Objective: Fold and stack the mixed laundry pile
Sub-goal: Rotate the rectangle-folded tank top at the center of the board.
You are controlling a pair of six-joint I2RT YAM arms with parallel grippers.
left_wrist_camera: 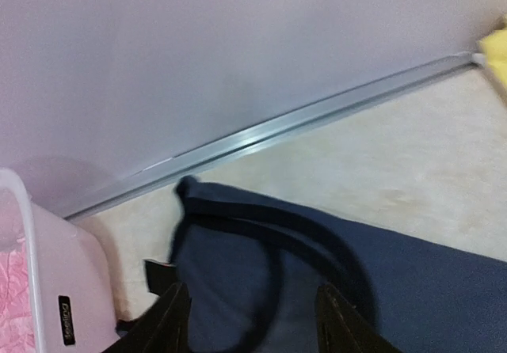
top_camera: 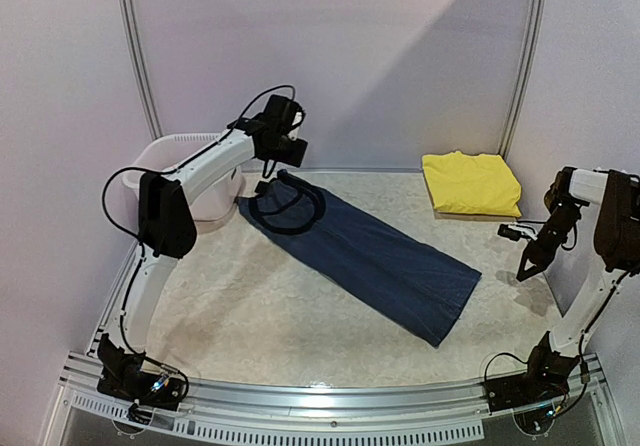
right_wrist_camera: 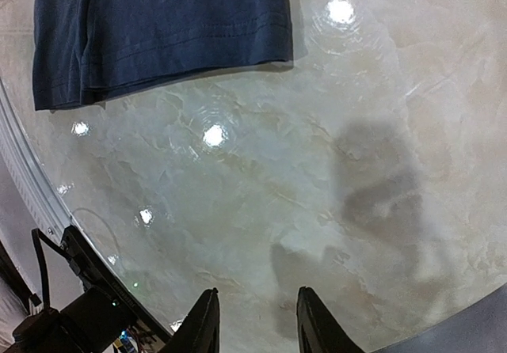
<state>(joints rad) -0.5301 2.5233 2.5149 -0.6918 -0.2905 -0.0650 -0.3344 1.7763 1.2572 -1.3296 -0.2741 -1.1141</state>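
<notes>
Navy cloth, the tank top [top_camera: 365, 256], lies flat and slanted across the pale worktop [top_camera: 270, 336]. Its strap end is near the white basket [top_camera: 165, 156], where a pink garment [left_wrist_camera: 9, 294] shows, and a folded yellow garment [top_camera: 470, 183] sits well apart at the far right. The left gripper [left_wrist_camera: 252, 297] hangs well above the straps with jaws apart and holds nothing, while the right gripper [right_wrist_camera: 256, 297] hovers over bare worktop near the hem, jaws a little apart and also empty.

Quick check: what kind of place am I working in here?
Probably a lab test cell, not a home: plain panel walls boxing in a marble-look table, with a metal mounting rail along its near edge.
</notes>
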